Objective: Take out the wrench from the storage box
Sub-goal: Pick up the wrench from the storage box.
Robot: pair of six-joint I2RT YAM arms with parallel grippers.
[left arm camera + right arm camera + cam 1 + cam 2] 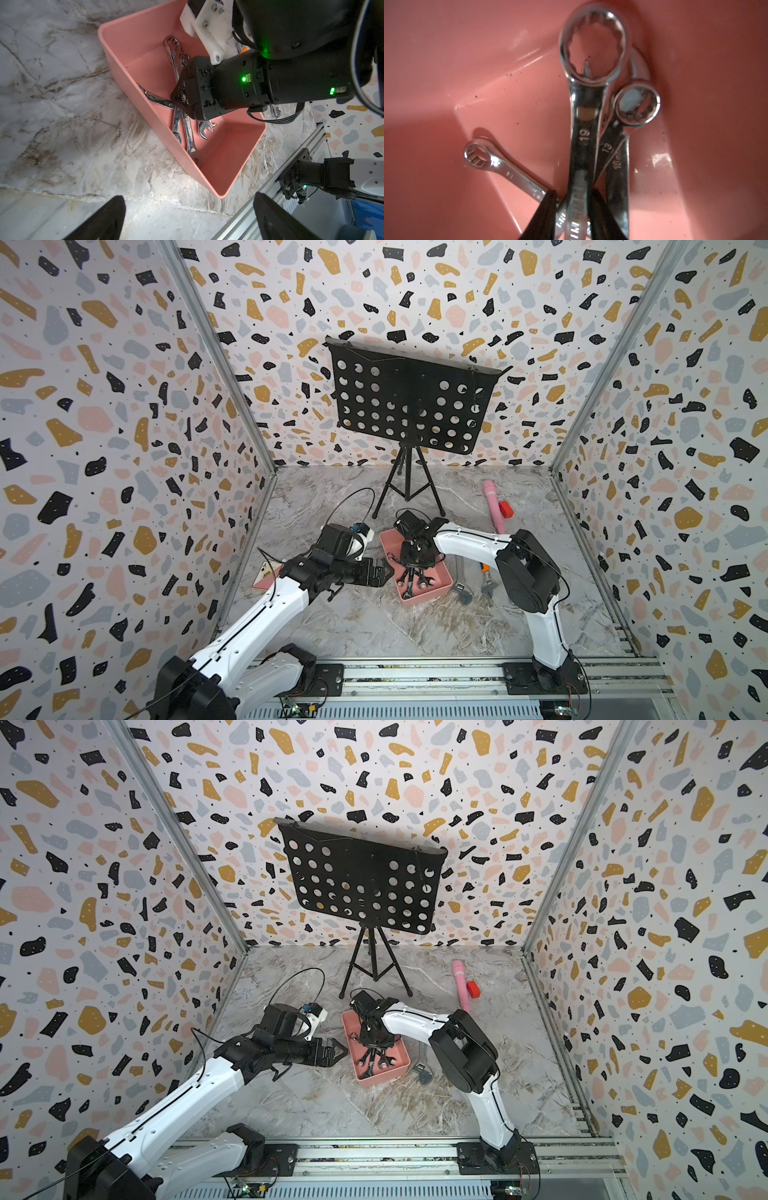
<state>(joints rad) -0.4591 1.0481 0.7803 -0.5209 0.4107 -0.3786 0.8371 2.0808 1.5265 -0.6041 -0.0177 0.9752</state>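
The salmon-pink storage box [441,585] [400,1065] [128,68] lies mid-table and holds several chrome wrenches in a crossed pile [415,583]. My right gripper [409,570] [374,1050] [176,99] [573,191] reaches down into the box. Its fingers are closed round the shaft of the wrench [584,133] [176,68] stamped 19, which lies on top of the pile with its ring end toward the box's far wall. A second shaft lies beside it between the fingers. My left gripper [388,570] [343,1048] [188,196] hovers wide open and empty just outside the box's left wall.
A black perforated music stand [415,402] on a tripod stands behind the box. A pink cylinder [493,506] and a small red block [505,509] lie at the back right. Two adjustable wrenches [463,591] rest on the table right of the box. An aluminium rail [415,676] runs along the front.
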